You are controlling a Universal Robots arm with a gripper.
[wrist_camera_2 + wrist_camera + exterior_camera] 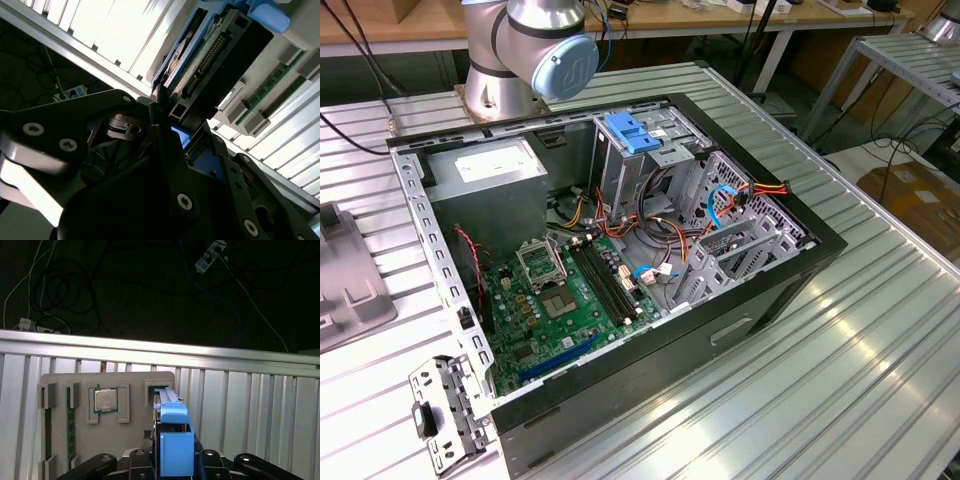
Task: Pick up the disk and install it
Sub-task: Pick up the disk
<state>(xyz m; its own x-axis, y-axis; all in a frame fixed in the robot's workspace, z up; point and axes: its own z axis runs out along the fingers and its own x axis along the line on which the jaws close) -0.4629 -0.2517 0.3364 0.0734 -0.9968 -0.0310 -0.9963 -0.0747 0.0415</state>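
The disk [176, 442] stands on edge with its blue side rail toward the camera, its far end at a slot of a grey parts tray [60, 385]. In the second wrist view the disk [215, 55] shows its connector end and blue rail. My gripper [176, 462] sits with a black finger tight on either side of the disk, and blue rail fills the gap between the fingers [170, 150]. It looks shut on the disk. In the exterior view the open computer case [740, 300] lies on the table with the arm's base [535, 50] behind it.
The grey tray also carries a processor chip [105, 400] and memory sticks [71, 425]. Past the ribbed table's edge [160, 347] is dark floor with cables. Inside the case are a drive cage with a blue latch [630, 132], a grey power supply [485, 170] and the motherboard [570, 295].
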